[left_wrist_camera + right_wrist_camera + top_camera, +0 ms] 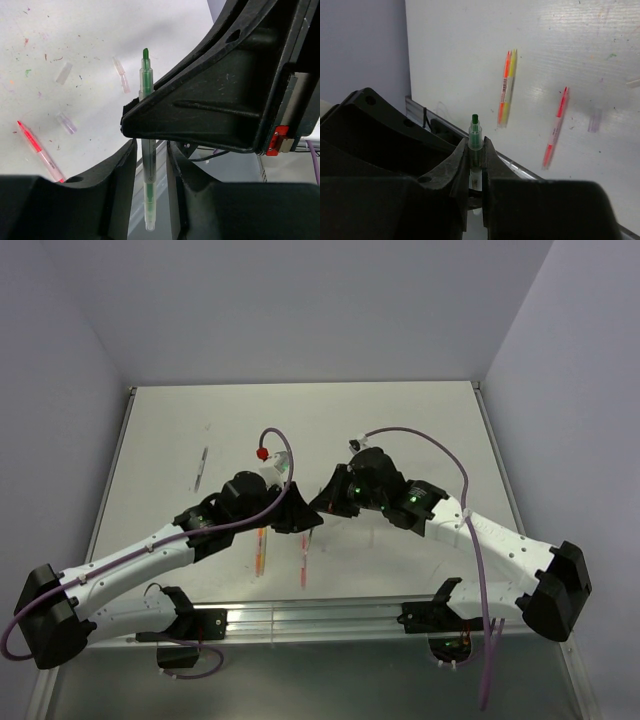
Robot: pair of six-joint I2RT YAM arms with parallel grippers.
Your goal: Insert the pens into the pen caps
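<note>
Pale lilac-grey walls [300, 310] closed in a white tabletop [400, 420] flecked with small coloured marks. Over its middle the green pen [148, 167] was held in the air, uncapped, with its green nib bare at the far end. The right pincer [476, 149] was pressed together on the clear barrel just below the nib, gripping it crosswise. The left pincer [151, 145] straddled the lower barrel lengthwise. Its fingers [120, 190] stood a little apart, and a sliver of gap showed on either side of the pen. In the left wrist view the right pincer's black body crossed in front of the pen.

On the tabletop below, the red pen [40, 150] lay flat. Three clear pen caps [66, 123] lay loose near it, each apart from the others. The orange and yellow pens [506, 90] lay side by side, touching, near the red pen and toward the near edge. The grey pen [202, 468] lay alone, well apart on the left side. A purple cable [470, 510] looped from each arm, and a metal rail [320, 618] ran along the near edge.
</note>
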